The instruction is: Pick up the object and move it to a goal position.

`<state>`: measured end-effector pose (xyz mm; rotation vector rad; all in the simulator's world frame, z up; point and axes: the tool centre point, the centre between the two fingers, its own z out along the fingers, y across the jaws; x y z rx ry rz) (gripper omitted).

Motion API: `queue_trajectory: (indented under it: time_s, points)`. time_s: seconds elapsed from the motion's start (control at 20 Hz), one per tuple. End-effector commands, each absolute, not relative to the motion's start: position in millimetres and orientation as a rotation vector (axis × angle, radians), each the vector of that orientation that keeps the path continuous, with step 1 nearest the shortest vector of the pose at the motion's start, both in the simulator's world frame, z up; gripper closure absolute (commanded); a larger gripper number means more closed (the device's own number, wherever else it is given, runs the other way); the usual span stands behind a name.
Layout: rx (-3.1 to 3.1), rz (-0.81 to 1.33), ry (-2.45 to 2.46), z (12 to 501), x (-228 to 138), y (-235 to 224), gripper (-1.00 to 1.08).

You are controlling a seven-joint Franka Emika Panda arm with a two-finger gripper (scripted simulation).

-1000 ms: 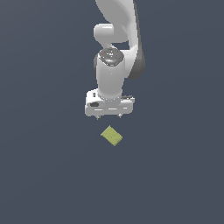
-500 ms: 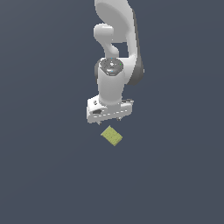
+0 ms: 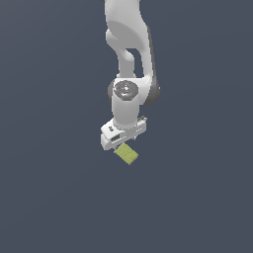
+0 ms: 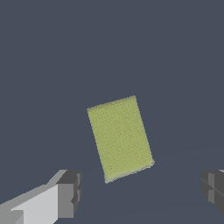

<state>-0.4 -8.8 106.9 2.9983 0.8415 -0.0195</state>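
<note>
Olive-yellow block (image 4: 120, 138) is seen flat on the dark grey floor (image 3: 49, 197), nothing gripped yet. Wrist view, left to right: one dark finger pad (image 4: 70, 193) on its white mount, then the block, then the other pad at the far edge. The fingers are spread wide, well apart from the block on both sides, gap clearly wider than the block's short side. The block sits skewed to the finger line, so some wrist rotation is probably needed before closing across the narrow side. In the exterior view the white gripper (image 3: 121, 142) is held just above the block (image 3: 127, 154), partly covering its upper-left end: a pre-grasp approach, by the look of it. No goal marker is visible in either view.
</note>
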Motion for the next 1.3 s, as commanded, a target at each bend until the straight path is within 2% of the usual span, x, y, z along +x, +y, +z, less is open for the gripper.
queue_trajectory:
  time_s: [0.0, 0.6, 1.25]
  points:
    - [2.972, -0.017, 0.947, 96.0, 0.6, -7.3, -0.92]
    - [2.878, -0.003, 1.253, 63.9, 2.1, -1.9, -0.92]
    - [2.866, -0.001, 1.286, 48.4, 1.6, -1.2, -0.92]
